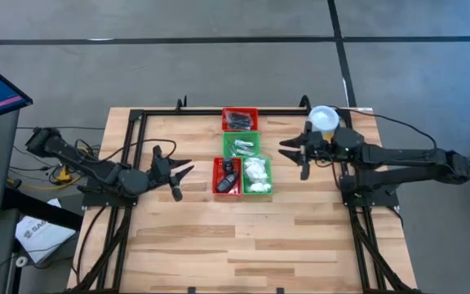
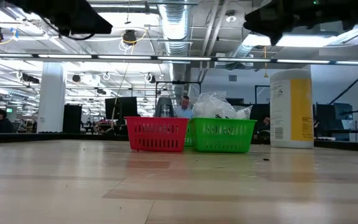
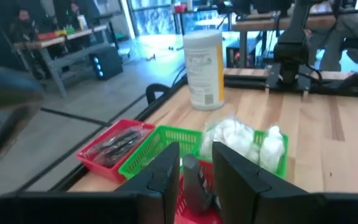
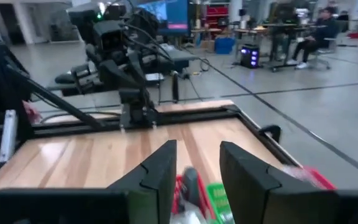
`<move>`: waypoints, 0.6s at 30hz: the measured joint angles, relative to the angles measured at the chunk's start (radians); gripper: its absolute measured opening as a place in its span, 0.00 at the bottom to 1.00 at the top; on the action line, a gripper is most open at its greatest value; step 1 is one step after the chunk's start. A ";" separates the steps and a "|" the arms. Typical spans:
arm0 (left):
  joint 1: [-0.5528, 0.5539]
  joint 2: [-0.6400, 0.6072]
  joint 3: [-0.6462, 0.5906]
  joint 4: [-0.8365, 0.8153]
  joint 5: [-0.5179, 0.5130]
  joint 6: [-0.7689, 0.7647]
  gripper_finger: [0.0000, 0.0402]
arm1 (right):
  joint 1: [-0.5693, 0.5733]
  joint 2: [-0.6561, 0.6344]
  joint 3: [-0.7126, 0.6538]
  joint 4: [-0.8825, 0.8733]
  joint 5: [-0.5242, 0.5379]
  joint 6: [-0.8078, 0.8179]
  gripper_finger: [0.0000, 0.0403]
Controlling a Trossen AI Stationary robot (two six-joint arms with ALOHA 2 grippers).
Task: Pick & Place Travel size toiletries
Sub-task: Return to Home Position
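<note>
High view: four trays stand together mid-surface [image 1: 243,245]; the far red tray [image 1: 255,111] holds dark packets [image 1: 239,121]; the far green tray [image 1: 226,135] holds pale packets [image 1: 241,145]; the near red tray [image 1: 215,188] holds dark items [image 1: 230,174]; the near green tray [image 1: 270,191] holds white cotton packs [image 1: 256,171]; no toiletry shows loose on the boards.
Left jaws: apart and empty, just beside the near red tray.
Right jaws: apart and empty, near the yellow canister [image 1: 323,119].
Low view: clear packets [image 2: 216,106] heap above a green rim; the boards in front are bare.
Left wrist view: fingers [image 3: 166,177] spread, nothing between them; cotton lies in its tray.
Right wrist view: fingers [image 4: 157,177] spread, nothing held.
Progress: sorting looks finished; likely only the arms' retreat is left.
</note>
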 joint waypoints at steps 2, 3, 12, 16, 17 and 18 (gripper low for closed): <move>0.016 -0.031 -0.040 0.047 0.004 0.019 0.22 | 0.000 -0.044 -0.038 -0.004 0.030 0.009 0.28; 0.024 -0.055 -0.060 0.063 0.019 0.019 0.22 | 0.000 -0.063 -0.052 0.006 0.047 0.018 0.28; 0.032 -0.373 -0.247 0.150 0.150 0.075 0.22 | -0.002 -0.232 -0.163 0.015 0.063 0.002 0.28; 0.032 -0.501 -0.309 0.180 0.158 0.123 0.22 | -0.008 -0.307 -0.233 0.032 0.064 0.002 0.28; 0.032 -0.530 -0.323 0.180 0.158 0.131 0.22 | -0.008 -0.328 -0.255 0.044 0.065 0.002 0.28; 0.032 -0.558 -0.335 0.179 0.159 0.132 0.22 | -0.008 -0.349 -0.278 0.050 0.065 0.004 0.28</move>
